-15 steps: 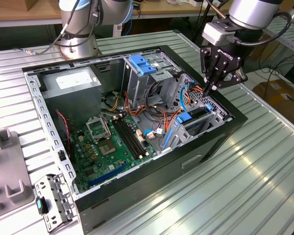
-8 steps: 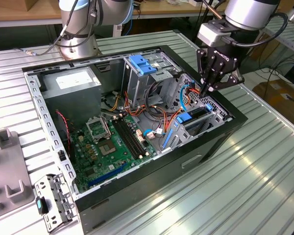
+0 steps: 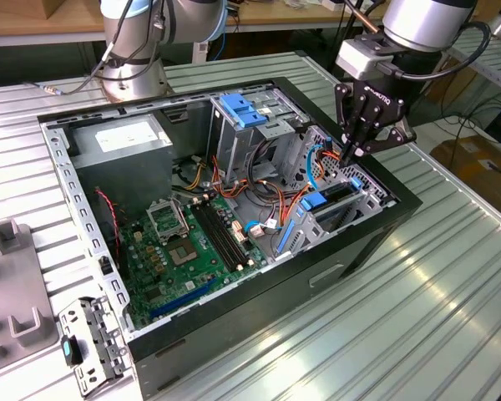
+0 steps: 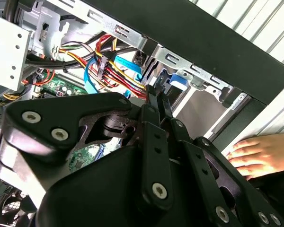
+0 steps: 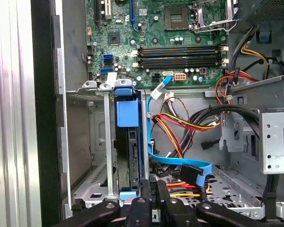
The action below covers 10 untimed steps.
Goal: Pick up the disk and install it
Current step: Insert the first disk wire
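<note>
The disk (image 5: 132, 156) sits edge-on in its bay, label hidden; a hand (image 4: 262, 153) is cut off by the second wrist view's edge

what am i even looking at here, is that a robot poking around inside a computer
Yes. A robot arm is working in an opened computer case lying on a ribbed metal table. The exterior view looks on from outside. The two wrist views come from cameras riding on the arm, so they look past its black end effector into the case. Its fingers are nearly shut, most likely on something thin, right at the edge of the drive bay. The disk, with its blue plastic rails, already stands on edge in that bay, beside blue and orange cables. The green motherboard lies on the case floor. In the second wrist view a person's hand rests outside the case.
</note>
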Tool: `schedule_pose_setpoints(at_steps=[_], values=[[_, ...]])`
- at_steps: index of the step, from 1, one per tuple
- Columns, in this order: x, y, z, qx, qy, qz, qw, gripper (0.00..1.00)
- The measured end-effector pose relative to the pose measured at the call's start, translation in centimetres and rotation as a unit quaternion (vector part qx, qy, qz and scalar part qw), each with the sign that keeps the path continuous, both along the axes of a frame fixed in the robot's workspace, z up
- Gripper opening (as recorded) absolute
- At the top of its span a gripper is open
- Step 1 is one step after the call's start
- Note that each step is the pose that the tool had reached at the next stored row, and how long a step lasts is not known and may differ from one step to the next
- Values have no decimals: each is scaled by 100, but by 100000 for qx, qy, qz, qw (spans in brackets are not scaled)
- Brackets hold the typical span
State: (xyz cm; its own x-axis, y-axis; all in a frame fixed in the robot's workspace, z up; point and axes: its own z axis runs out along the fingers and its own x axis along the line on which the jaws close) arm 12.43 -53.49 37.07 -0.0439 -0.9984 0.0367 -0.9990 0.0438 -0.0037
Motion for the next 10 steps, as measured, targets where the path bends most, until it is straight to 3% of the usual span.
schedule_pose_setpoints(at_steps=[6, 7, 8, 9, 10], values=[[-11, -11, -2, 7, -4, 413, 99999, 17], [-21, -30, -4, 2, -2, 490, 99999, 17], [-67, -85, -14, 6, -11, 570, 99998, 17], [-86, -130, -84, 465, -10, 2135, 99976, 17], [-88, -130, -94, 507, -13, 2142, 99976, 17]])
